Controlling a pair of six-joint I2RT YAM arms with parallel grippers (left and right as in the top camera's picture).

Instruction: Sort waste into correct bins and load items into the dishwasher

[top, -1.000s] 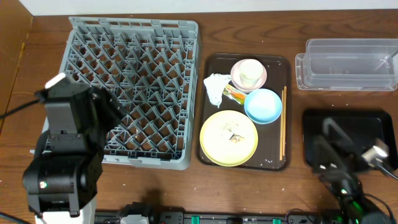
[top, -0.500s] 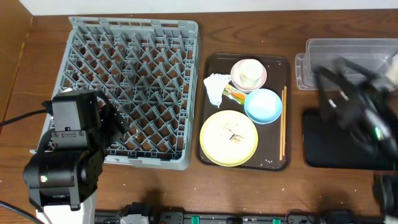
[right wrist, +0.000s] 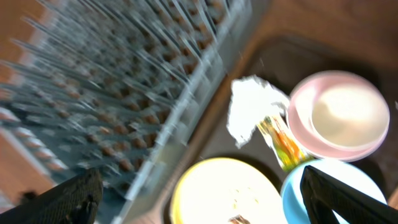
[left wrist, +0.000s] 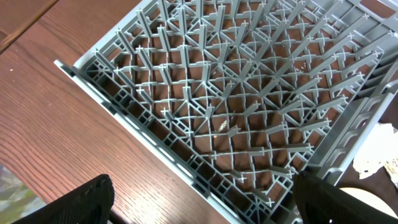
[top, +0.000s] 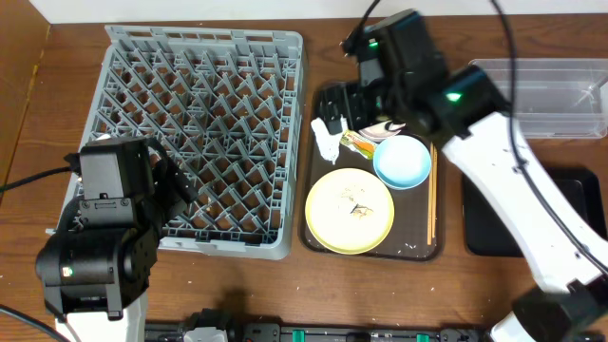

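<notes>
The crumpled white napkin lay at the rear left of the brown tray, with the green-and-yellow wrapper touching its right edge, just beside the pink saucer. The right gripper hovered above the napkin, fingers spread wide. The left gripper - likewise spread apart - hung over the grey rack's front-left corner.
</notes>
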